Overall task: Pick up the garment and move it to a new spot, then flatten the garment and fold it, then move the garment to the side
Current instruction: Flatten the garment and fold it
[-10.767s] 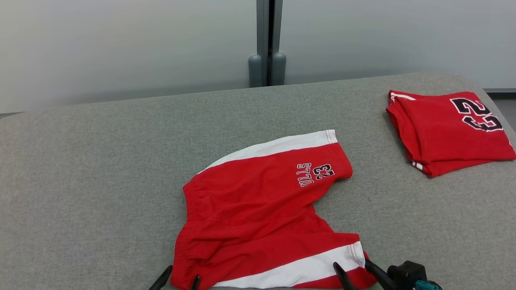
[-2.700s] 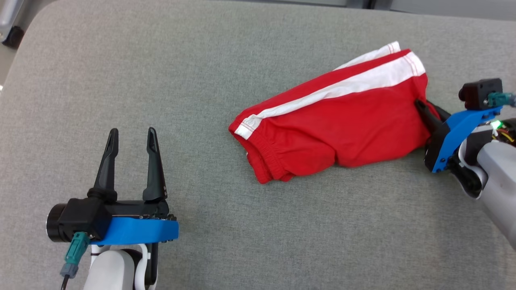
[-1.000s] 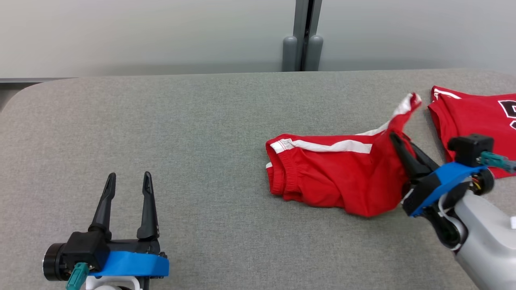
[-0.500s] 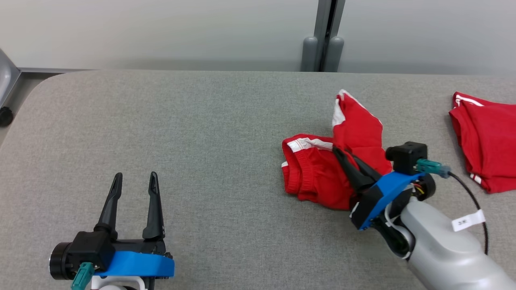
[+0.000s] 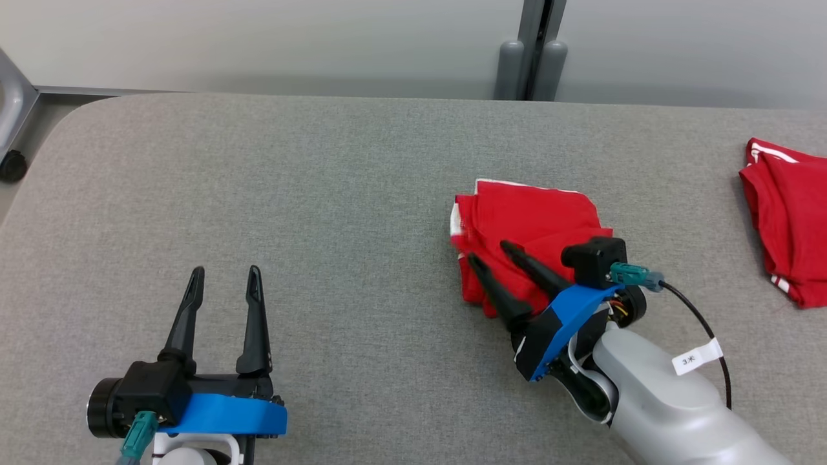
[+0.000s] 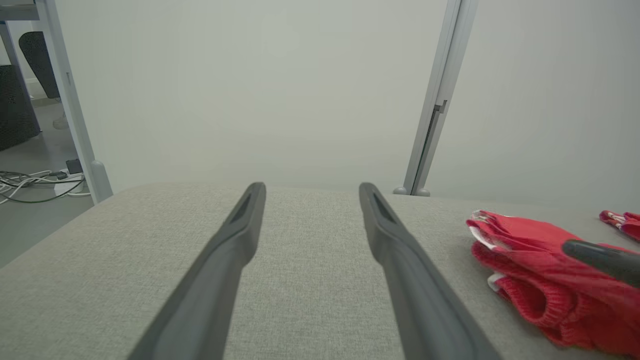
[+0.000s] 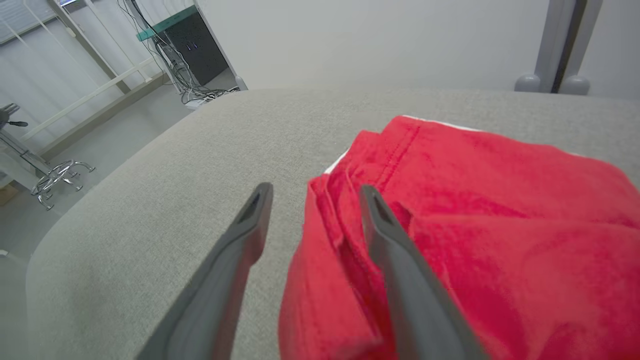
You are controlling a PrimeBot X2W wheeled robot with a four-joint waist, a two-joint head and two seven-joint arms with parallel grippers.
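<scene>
Folded red garment (image 5: 526, 226) lies on the grey worktop (image 5: 323, 194), right of centre; right hand (image 5: 488, 252) sits at its near-left edge, fingers parted, one over cloth, one over bare worktop, gripping nothing. Left hand (image 5: 225, 271) spread wide, empty, well apart to the left, so the right arm is clearly nearer. Judgement: for the sideways move, that hand would close on the folded edge lying between its fingers, bundle extending ahead and rightward

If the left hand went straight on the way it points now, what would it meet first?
The way looks free: the left hand points across the grey table toward the far wall, depth uncertain; the folded red shorts lie off to its right.
</scene>
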